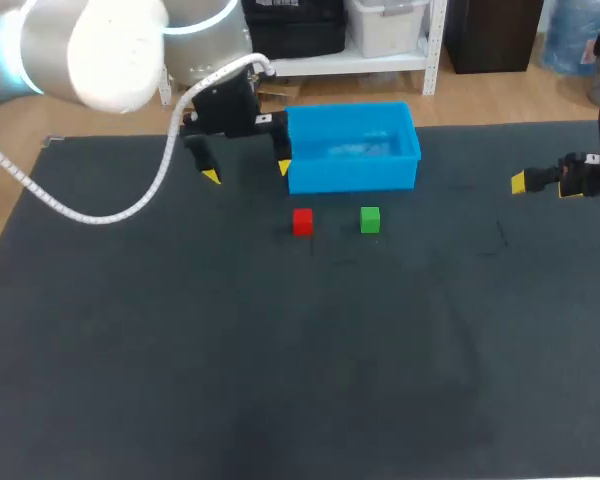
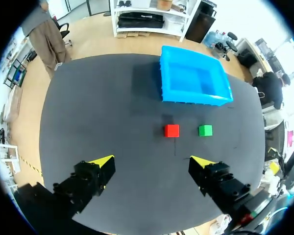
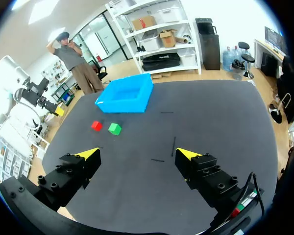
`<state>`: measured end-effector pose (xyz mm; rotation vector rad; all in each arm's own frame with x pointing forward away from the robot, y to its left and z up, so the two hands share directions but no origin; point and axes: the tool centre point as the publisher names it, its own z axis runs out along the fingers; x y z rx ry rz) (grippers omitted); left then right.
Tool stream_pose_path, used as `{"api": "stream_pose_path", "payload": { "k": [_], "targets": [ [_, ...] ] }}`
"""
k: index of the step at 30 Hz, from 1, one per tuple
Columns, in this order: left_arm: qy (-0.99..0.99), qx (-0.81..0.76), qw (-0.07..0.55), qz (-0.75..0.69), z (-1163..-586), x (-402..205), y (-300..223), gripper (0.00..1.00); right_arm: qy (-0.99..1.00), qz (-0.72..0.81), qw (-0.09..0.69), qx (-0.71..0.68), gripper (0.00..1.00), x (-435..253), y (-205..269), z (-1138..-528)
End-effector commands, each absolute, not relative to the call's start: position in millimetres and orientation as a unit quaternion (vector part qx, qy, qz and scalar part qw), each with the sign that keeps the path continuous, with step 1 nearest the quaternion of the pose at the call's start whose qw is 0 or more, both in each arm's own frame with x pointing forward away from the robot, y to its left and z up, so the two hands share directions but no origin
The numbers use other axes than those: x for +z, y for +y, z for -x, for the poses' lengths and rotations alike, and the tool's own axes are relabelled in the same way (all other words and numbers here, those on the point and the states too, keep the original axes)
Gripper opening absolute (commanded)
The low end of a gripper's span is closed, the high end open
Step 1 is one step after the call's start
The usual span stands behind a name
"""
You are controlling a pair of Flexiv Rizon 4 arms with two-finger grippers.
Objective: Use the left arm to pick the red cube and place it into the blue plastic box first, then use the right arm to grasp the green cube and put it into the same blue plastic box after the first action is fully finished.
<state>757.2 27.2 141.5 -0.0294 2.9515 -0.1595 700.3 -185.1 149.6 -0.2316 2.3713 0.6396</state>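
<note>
A small red cube (image 1: 302,221) (image 2: 171,130) (image 3: 96,126) rests on the dark table just in front of the blue plastic box (image 1: 352,146) (image 2: 193,82) (image 3: 126,93). The green cube (image 1: 370,220) (image 2: 205,130) (image 3: 114,129) lies right beside it. My left gripper (image 1: 247,172) (image 2: 152,161) hangs open above the table by the box's left side, with nothing between its fingers; the red cube is ahead of it. At the table's right edge my right gripper (image 1: 521,182) (image 3: 137,153) is open and empty, well away from both cubes. The box looks empty.
The dark table mat (image 1: 280,360) stretches wide in front of the cubes. A white cable (image 1: 130,205) loops from my left arm over the table's left part.
</note>
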Motion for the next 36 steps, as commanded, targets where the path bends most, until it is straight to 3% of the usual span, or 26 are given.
{"api": "stream_pose_path", "payload": {
  "k": [1, 36],
  "targets": [
    [0.998, -0.018, 0.061, 0.015, -769.1, 138.9, 19.8, 1.0, 0.907, 0.089, 0.331, 0.244, 1.0, 149.6, -185.0, -700.4],
    [1.0, 0.001, 0.021, 0.002, -800.4, 111.8, -27.9, 1.0, 0.907, 0.089, 0.331, 0.244, 1.0, 149.6, -185.0, -700.4]
  ]
}}
